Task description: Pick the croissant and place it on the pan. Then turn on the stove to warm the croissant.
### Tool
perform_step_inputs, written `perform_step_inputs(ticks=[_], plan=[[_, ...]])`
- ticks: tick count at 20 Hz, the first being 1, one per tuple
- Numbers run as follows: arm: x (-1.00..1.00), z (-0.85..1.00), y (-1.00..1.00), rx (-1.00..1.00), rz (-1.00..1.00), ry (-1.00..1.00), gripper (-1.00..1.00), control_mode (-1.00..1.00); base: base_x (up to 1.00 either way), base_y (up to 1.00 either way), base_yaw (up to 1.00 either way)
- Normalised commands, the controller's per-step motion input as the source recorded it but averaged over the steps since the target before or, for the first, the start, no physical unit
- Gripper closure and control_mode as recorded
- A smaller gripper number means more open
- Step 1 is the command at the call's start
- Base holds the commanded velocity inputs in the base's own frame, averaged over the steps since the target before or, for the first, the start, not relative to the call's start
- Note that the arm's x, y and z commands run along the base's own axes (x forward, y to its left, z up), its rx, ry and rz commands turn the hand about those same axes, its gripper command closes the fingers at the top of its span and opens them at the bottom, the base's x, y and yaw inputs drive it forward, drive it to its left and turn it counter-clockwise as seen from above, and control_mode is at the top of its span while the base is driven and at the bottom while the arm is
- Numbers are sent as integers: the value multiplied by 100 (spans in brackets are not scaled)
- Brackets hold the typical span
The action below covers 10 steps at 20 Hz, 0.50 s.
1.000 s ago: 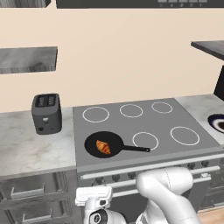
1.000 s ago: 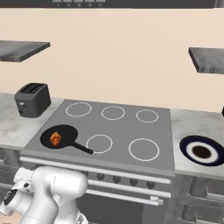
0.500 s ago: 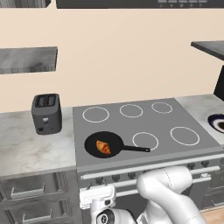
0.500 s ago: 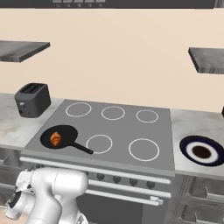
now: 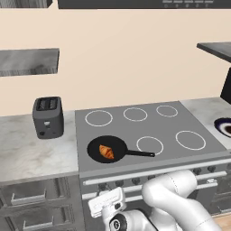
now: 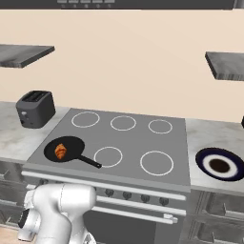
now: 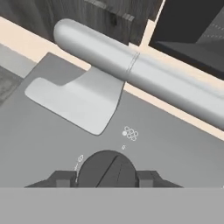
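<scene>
Pincer (image 7: 107, 179): tips flank the round dark stove knob (image 7: 106, 168); released or clenched, I cannot tell.
Knob: rigid, likely smooth; grip opposite sides and twist.
Croissant (image 5: 106, 152): small golden crescent pastry, light and fragile, inside the shallow black frying pan (image 5: 97, 145) at the grey cooktop's (image 5: 153, 126) front-left corner.

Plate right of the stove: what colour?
The plate is dark blue-rimmed, white inside, brown centre; clearest in the right base view.

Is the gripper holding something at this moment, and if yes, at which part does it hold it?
It holds a dark round stove knob: the fingers sit against its two sides, seen in the hand view. The croissant lies in the pan.
</scene>
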Motion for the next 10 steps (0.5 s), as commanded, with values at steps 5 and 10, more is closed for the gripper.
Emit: perform_step_inputs(ticks=[5,10], plan=[[11,-27,-28,0,21,-1,100,-100,0,0,0],[15,-33,1,-1,35,-6,100,-100,0,0,0]])
